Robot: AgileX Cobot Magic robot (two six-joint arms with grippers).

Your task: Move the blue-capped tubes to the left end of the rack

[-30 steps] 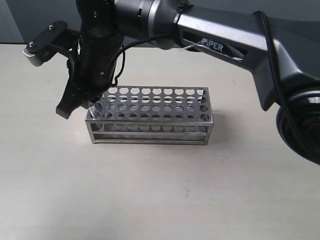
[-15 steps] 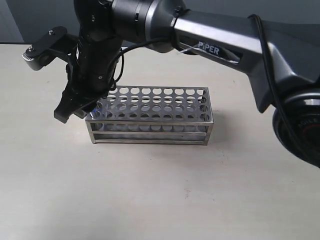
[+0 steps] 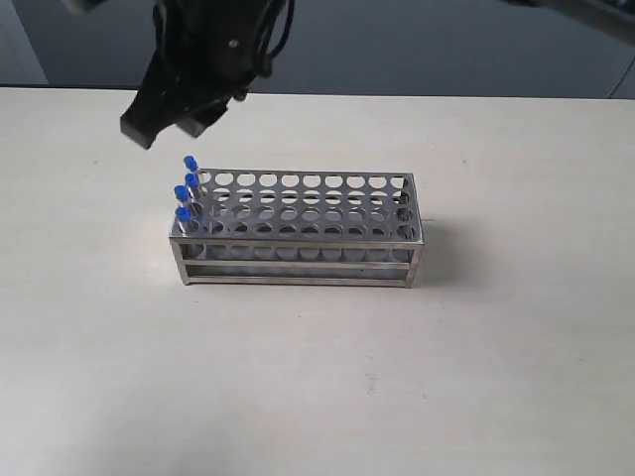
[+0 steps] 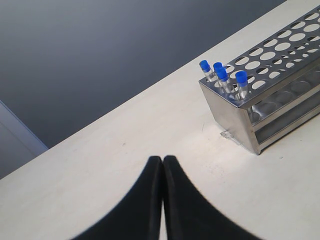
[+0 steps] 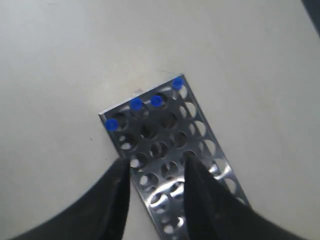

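Note:
Several blue-capped tubes (image 3: 186, 188) stand upright in the holes at the left end of the steel rack (image 3: 298, 234). My right gripper (image 3: 171, 127) hangs above and just behind that end, open and holding nothing. In the right wrist view the right gripper (image 5: 156, 161) looks down on the rack (image 5: 165, 135), with the blue caps (image 5: 136, 103) in a row along its end. My left gripper (image 4: 162, 159) is shut and empty over bare table, and it sees the tubes (image 4: 221, 75) and the rack (image 4: 280, 70) off to one side.
The rack stands on a pale tabletop (image 3: 317, 377). A dark grey wall (image 3: 446, 50) runs along the table's far edge. The rack's other holes hold nothing.
My right gripper has opened and lifted up off the rack's left end, so the blue caps it was hiding now show. The rack has not moved.

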